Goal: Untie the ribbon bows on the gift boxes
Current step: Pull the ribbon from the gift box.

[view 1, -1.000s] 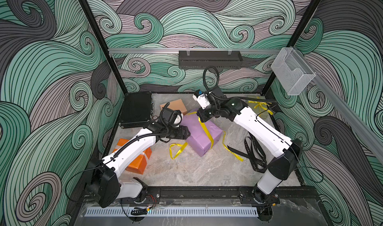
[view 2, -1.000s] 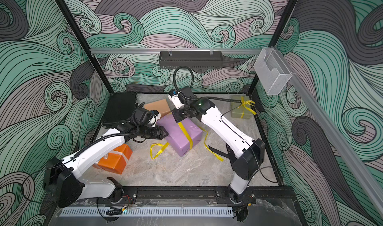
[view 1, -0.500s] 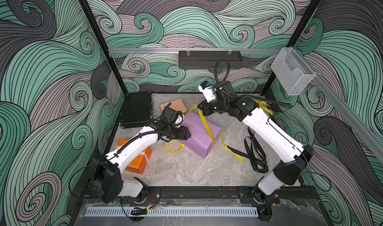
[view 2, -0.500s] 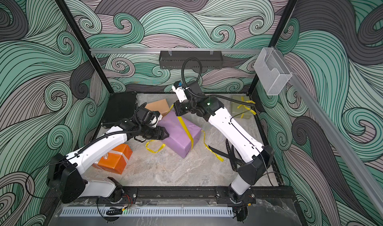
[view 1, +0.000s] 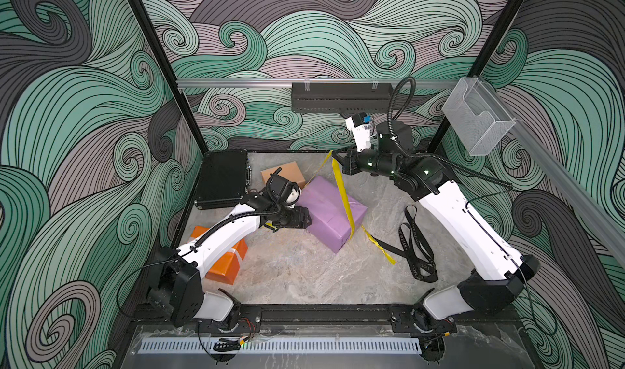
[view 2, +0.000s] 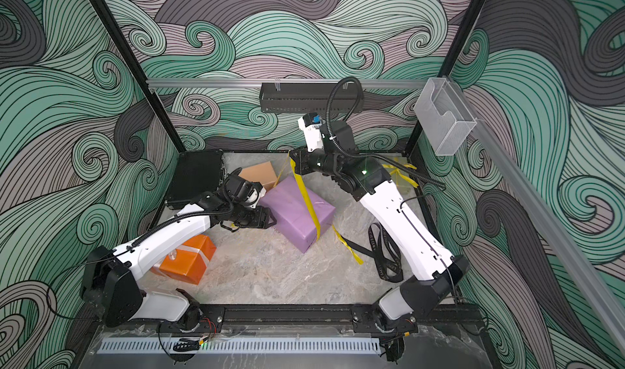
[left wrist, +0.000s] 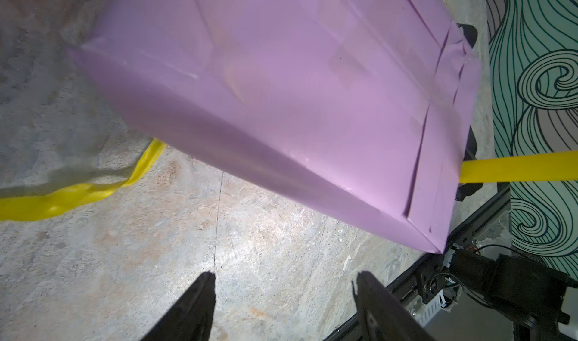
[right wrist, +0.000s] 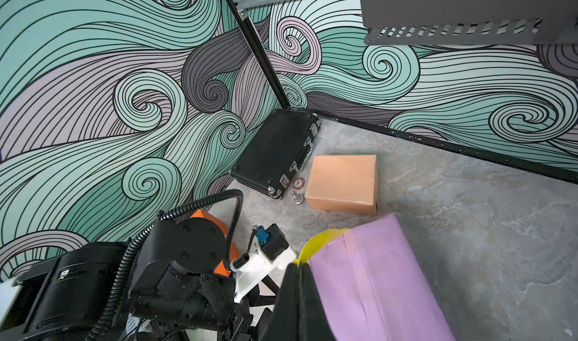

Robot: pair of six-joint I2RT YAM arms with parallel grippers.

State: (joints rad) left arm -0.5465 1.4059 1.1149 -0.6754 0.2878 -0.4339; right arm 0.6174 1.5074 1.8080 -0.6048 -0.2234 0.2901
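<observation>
Yellow ribbon (view 1: 344,198) drawn taut over the purple box (view 1: 321,211) at mid-tabletop (view 1: 297,276).
The flat, glossy band rises from the box's near edge to the right tool (view 1: 334,157), pinched shut on it above the far end. The left tool (left wrist: 283,292), wide and empty, sits beside the matte paper side.

Yellow ribbon (view 1: 342,194) runs straight across purple box (view 1: 321,208).
</observation>
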